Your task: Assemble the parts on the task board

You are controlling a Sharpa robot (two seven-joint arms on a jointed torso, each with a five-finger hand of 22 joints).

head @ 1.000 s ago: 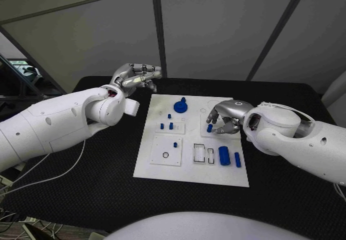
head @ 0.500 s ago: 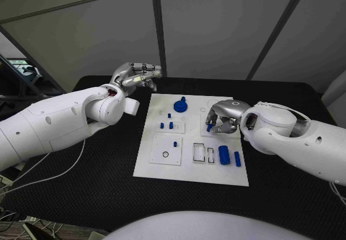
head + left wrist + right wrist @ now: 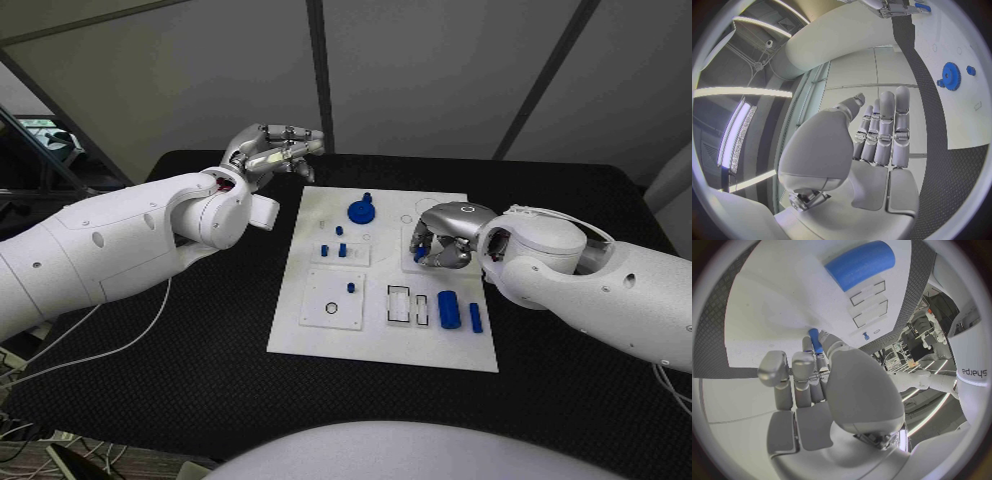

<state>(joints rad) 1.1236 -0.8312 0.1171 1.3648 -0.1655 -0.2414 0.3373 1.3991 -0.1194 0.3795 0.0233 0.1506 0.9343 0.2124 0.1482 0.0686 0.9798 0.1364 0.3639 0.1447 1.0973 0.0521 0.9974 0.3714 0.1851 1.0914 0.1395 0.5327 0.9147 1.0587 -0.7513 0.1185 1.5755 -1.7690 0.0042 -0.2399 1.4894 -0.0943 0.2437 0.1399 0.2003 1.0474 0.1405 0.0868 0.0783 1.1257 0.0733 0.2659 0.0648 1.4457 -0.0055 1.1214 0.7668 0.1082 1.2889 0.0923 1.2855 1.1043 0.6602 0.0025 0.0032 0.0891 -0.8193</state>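
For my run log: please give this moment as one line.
left hand: raised, holds nothing | right hand: pinches small blue peg over task board

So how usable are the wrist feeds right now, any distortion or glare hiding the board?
Left wrist view: fisheye bends the board edge; ceiling light strips glare, and the left hand covers the middle. Right wrist view: same bending, the right hand hides the board's centre, yet a blue part at its fingers reads sharply. Head view: even light, undistorted.

White task board point(image 3: 378, 345) lies flat, carrying scattered blue parts point(image 3: 449, 311).
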